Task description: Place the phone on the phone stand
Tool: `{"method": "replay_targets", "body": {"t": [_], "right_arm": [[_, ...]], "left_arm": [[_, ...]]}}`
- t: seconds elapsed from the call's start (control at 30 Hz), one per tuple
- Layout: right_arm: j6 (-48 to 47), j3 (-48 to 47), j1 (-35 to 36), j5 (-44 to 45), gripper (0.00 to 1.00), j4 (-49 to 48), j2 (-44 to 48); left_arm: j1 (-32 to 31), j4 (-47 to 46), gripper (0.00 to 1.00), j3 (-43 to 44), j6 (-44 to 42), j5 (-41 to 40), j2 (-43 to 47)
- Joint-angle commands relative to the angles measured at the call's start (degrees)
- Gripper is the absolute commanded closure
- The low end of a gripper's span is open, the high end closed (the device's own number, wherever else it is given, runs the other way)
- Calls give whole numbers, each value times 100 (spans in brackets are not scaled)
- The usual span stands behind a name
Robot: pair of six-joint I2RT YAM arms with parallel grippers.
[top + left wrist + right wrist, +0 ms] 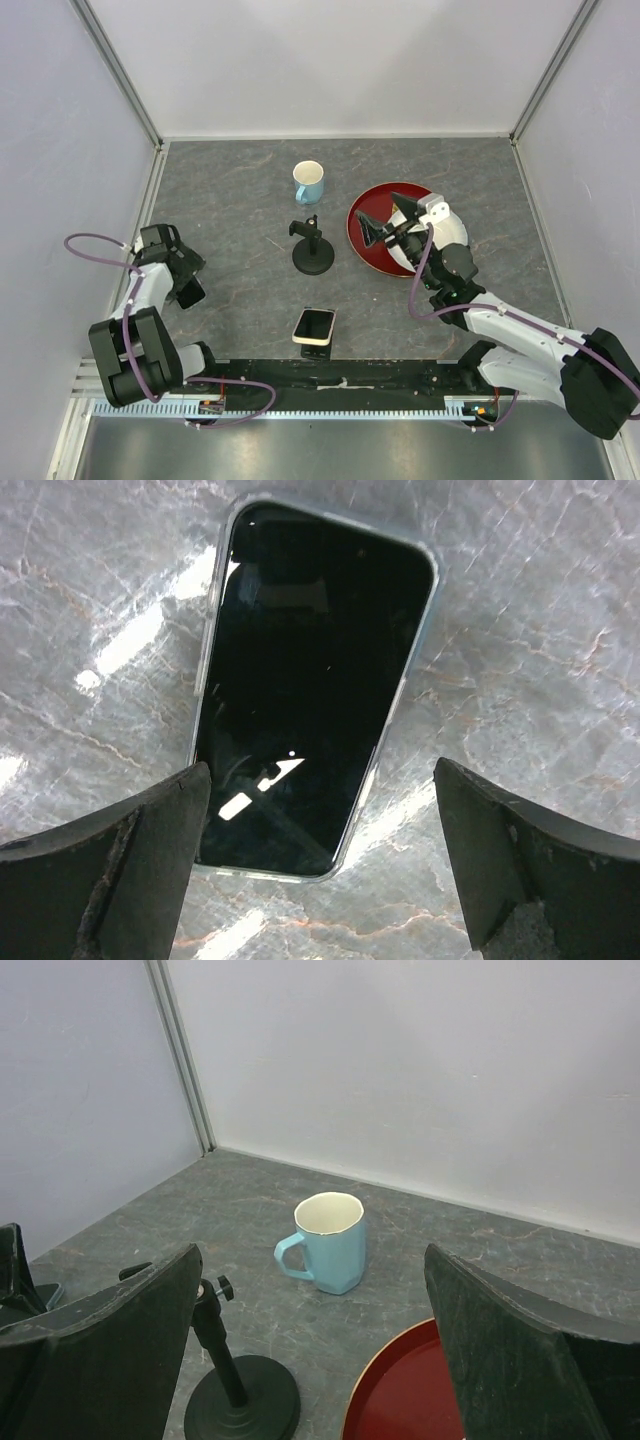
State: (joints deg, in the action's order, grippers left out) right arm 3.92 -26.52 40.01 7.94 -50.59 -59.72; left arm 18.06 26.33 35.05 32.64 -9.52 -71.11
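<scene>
Left claw (320, 770) agape before phone (310, 680)

Left arm (140, 292) and right arm (520, 335): white links, bulky black joints, a purple cable (92, 238) looping along each. Fingers (150, 850) are matte black wedges with scuffed, grainy edges.

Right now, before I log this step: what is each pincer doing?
Left pincer: open, holding nothing.
Right pincer: open, holding nothing.
</scene>
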Motion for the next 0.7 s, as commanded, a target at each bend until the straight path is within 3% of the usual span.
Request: {"method": "replay_targets", "body": {"t": [0.0,0.17,0.33,0.43,0.57,0.67], "right_arm": [[-120,95,7,-30,2,-417,128],[-94,261,-28,-30,2,-697,206],[-85,358,-63,-12,2,-759,295],[-111,402,-81,-3,2,-786,365],[-85,437,-81,-12,2,-865,391],[-67,455,-81,-30,2,-874,409]], "left_arm": [[109,-611,0,-235,392,653,-253],[145,-971,0,-323,357,1371,-605],[145,-1051,0,-297,234,1585,-721],[145,-788,0,-349,286,1077,-100],[145,-16,0,-175,637,-353,623],[145,555,0,19,1024,-760,669]]}}
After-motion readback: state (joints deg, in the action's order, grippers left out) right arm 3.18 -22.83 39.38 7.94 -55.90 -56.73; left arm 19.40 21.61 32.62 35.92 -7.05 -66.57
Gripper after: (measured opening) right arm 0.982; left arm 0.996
